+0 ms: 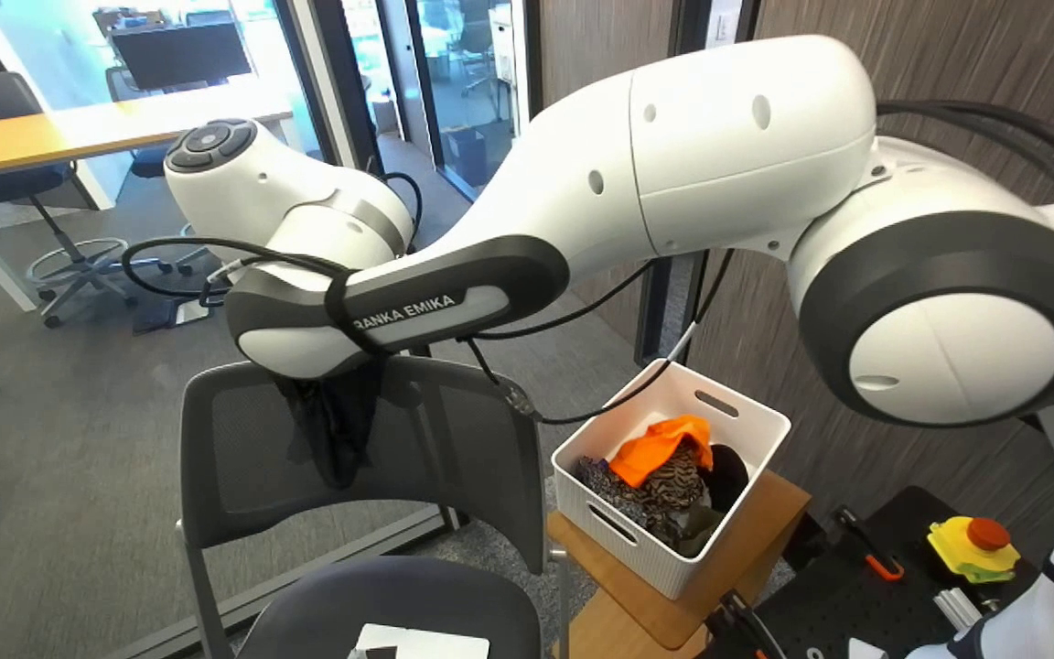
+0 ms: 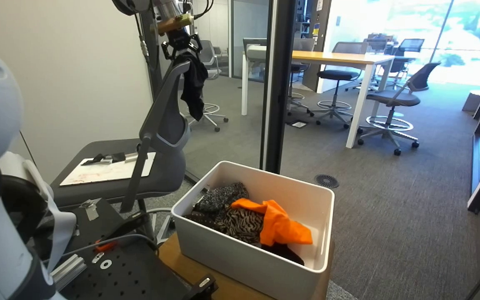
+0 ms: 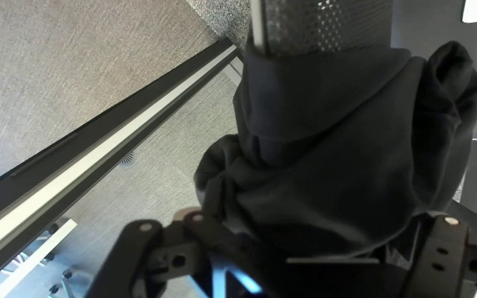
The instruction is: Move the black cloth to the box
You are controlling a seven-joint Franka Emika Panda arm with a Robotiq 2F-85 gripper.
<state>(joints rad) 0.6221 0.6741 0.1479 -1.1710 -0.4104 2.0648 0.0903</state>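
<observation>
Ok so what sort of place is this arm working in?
Most likely an office, judging by a grey-seated chair on wheels, a white-legged table with an orange-yellow top, and a flat black monitor on a desk in the background.

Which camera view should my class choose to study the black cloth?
The wrist view: there the black cloth appears largest, its folds showing. Both exterior views show it smaller: in an exterior view the robot arm hides its top; in an exterior view it hangs from the top of the chair back, seen side-on.
</observation>
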